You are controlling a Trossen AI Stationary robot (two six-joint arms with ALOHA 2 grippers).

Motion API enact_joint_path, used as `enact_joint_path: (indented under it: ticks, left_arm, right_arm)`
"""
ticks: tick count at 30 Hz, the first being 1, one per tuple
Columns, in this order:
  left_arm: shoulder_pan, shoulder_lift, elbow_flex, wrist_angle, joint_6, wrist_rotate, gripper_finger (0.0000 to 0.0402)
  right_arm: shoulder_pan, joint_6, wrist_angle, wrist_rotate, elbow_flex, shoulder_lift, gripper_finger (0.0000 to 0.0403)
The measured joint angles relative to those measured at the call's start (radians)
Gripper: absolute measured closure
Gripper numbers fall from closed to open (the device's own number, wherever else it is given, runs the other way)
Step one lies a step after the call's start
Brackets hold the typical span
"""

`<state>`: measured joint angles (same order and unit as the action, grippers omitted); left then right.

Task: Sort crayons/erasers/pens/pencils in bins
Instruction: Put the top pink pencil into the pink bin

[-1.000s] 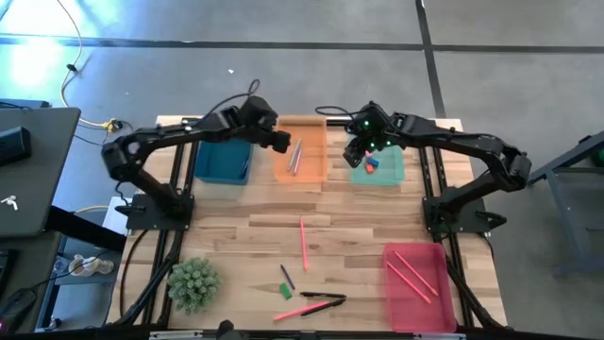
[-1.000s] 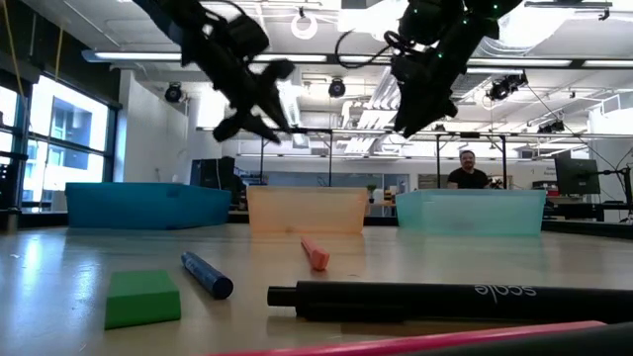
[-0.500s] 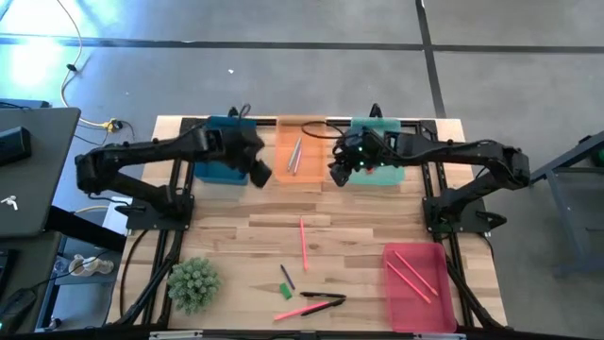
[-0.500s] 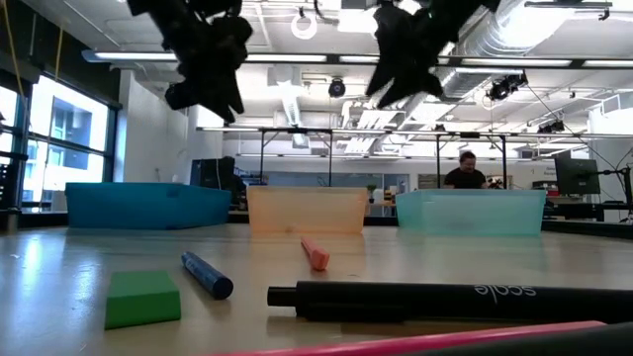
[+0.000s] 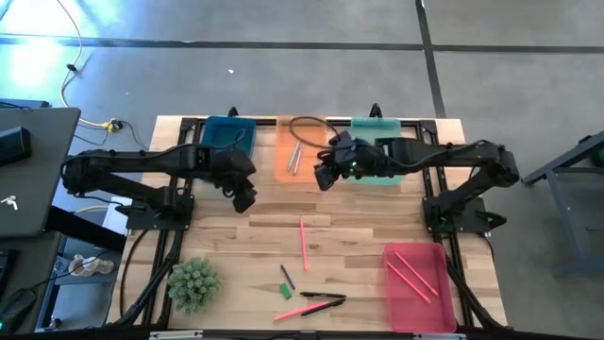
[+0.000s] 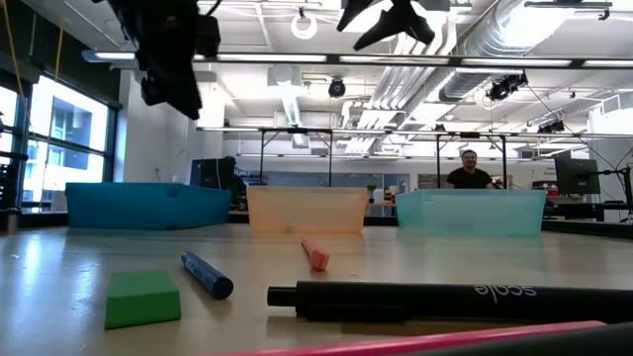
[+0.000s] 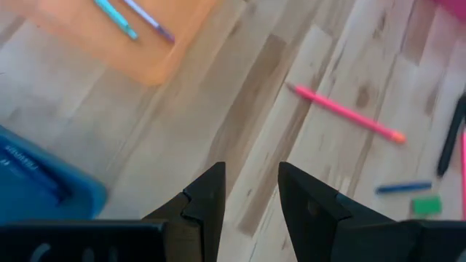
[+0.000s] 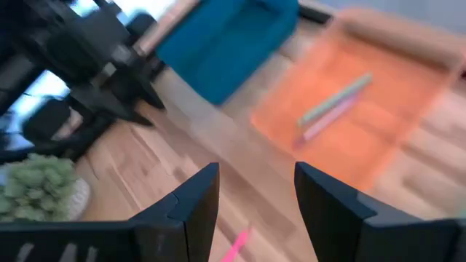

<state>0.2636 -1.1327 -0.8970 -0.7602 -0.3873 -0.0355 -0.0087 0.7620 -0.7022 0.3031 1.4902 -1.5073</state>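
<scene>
Bench: a pale wooden plank bench (image 5: 359, 212) carries four translucent plastic bins and loose writing things.
Bins: the blue rectangular bin (image 5: 226, 132), the orange rectangular bin (image 5: 300, 159) and the green rectangular bin (image 5: 377, 127) stand in a row along the far edge; the red-pink rectangular bin (image 5: 415, 283) sits at the near right corner with thin pink sticks inside.
Left gripper (image 5: 243, 198): hovers above bare wood just in front of the blue bin, its fingers (image 7: 207, 200) parted with nothing between them.
Right gripper (image 5: 324, 177): hangs over the near right corner of the orange bin, fingers (image 8: 193, 204) spread and empty.
Erasers: a small chunky green eraser (image 5: 284, 290) lies at the near middle of the bench, beside a short dark blue stick (image 5: 287, 276).
Loose items: a long pink pencil (image 5: 304, 242) lies mid-bench; a black pen (image 5: 324, 297) and a second pink stick (image 5: 302, 310) lie near the front edge.
Plant: a small spiky green plant (image 5: 193, 283) stands at the near left.
</scene>
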Motion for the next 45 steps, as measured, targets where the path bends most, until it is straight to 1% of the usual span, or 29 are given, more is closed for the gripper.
enact_joint_path:
  ticks: [4,7,13,16,19,22,25,30,32,35,41,45]
  left_arm:
    - [-0.003,0.043,0.0,-0.093,0.043,0.009,0.0284]
    - [-0.003,0.076,0.0,-0.169,0.076,0.035,0.0284]
    - [-0.002,0.13,0.0,-0.267,0.084,0.141,0.0284]
    - [-0.002,0.151,0.0,-0.29,0.085,0.154,0.0284]
    - [-0.002,0.17,0.0,-0.297,0.106,0.155,0.0284]
    - [-0.002,0.183,0.0,-0.296,0.118,0.156,0.0284]
    - [-0.002,0.188,0.0,-0.296,0.122,0.156,0.0284]
    - [-0.002,0.19,0.0,-0.296,0.137,0.156,0.0284]
    - [-0.002,0.19,0.0,-0.296,0.137,0.156,0.0284]
    - [-0.002,0.19,0.0,-0.296,0.137,0.156,0.0284]
    - [-0.002,0.189,0.0,-0.296,0.137,0.156,0.0284]
    - [-0.002,0.189,0.0,-0.296,0.136,0.155,0.0284]
  right_arm:
    - [0.047,0.116,-0.165,0.011,0.132,-0.092,0.0231]
    - [0.084,0.205,-0.268,0.01,0.235,-0.176,0.0231]
    - [0.156,0.42,-0.474,-0.031,0.437,-0.355,0.0231]
    - [0.188,0.51,-0.528,-0.034,0.514,-0.434,0.0231]
    - [0.214,0.578,-0.528,-0.055,0.564,-0.502,0.0231]
    - [0.234,0.628,-0.527,-0.103,0.592,-0.565,0.0231]
    - [0.259,0.683,-0.525,-0.15,0.592,-0.61,0.0231]
    - [0.298,0.782,-0.513,-0.167,0.592,-0.677,0.0231]
    - [0.309,0.812,-0.5,-0.19,0.592,-0.699,0.0231]
    - [0.327,0.834,-0.484,-0.228,0.593,-0.734,0.0231]
    - [0.355,0.842,-0.413,-0.238,0.593,-0.794,0.0231]
    - [0.363,0.84,-0.398,-0.258,0.593,-0.83,0.0231]
